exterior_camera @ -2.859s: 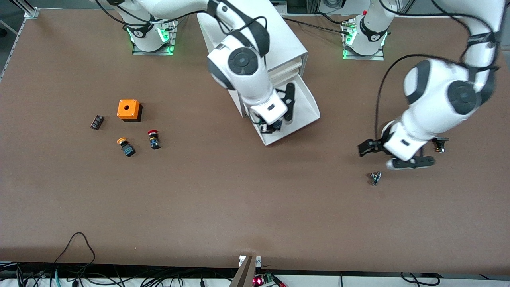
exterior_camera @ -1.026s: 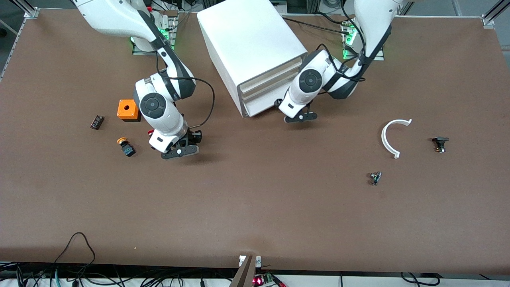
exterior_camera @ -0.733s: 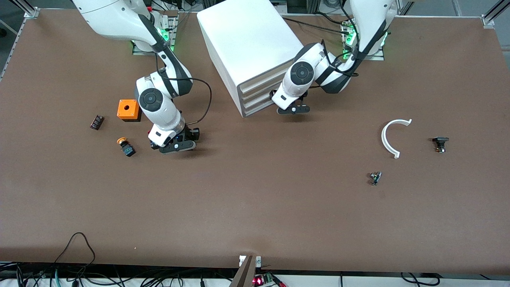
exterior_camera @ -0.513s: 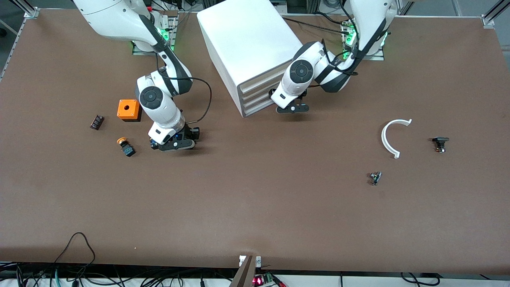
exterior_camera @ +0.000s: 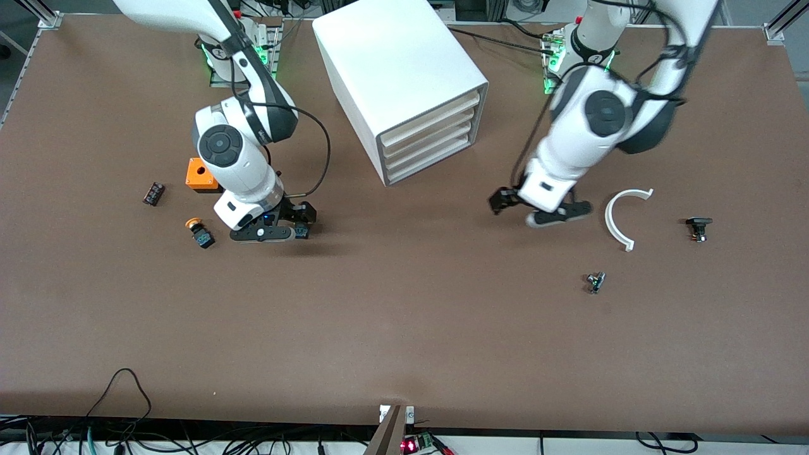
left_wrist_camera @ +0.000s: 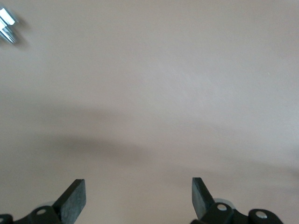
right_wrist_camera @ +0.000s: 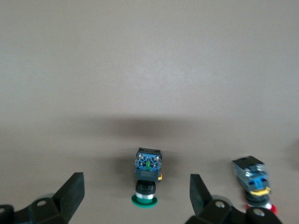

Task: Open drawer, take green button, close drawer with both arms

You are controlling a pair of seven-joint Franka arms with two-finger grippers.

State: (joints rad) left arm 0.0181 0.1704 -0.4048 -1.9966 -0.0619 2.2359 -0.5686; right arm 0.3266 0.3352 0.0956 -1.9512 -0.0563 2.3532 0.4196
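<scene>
Right wrist view: green-capped button (right_wrist_camera: 147, 182) lies on the table (right_wrist_camera: 149, 70), free, between the spread fingers of the right gripper (right_wrist_camera: 135, 193); red-capped button (right_wrist_camera: 254, 182) just beside it. Front view: right gripper (exterior_camera: 268, 230) low over that spot. Drawer (exterior_camera: 430, 161) shut flush in the cabinet (exterior_camera: 392, 57). Left gripper (exterior_camera: 537, 212), fingers apart and empty, hangs over bare table beside a white curved piece (exterior_camera: 622, 218).

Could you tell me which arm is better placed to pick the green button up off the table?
The right arm. The right gripper hangs open directly over the green button, one finger on either side of it. The left gripper, also open, is over bare table toward the left arm's end.
</scene>
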